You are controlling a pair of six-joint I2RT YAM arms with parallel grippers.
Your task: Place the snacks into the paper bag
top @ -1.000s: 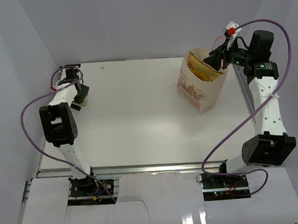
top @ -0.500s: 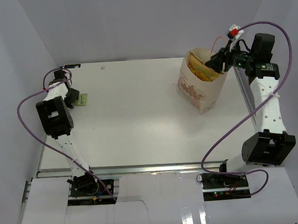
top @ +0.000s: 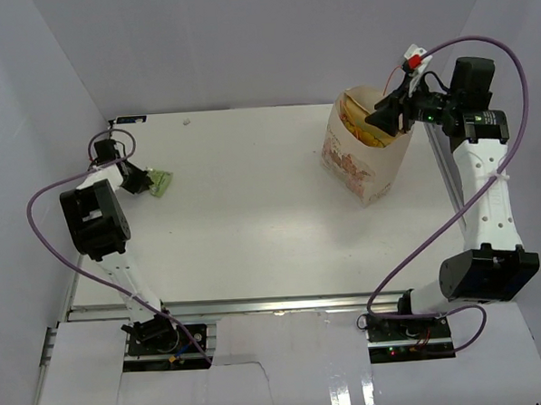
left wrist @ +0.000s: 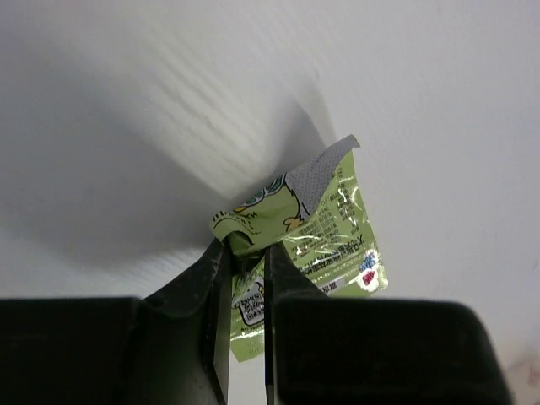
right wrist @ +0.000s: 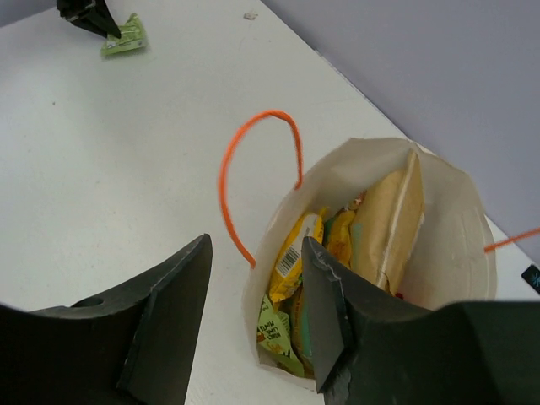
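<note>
A small green packet lies at the table's far left, and my left gripper is shut on its near edge, crumpling it between the fingers. The cream paper bag stands upright at the back right with an orange loop handle. Inside it I see a tan-gold chip bag, a yellow packet and another green packet. My right gripper hovers open over the bag's rim, holding nothing.
White walls close in the table at the back and on both sides. A metal rail runs along the right edge beside the bag. A small speck lies near the back wall. Purple cables loop from both arms.
My left gripper dipped a little at the far left and closed from wide open onto the green packet, which shifted slightly right. The right gripper edged a little left over the bag.
</note>
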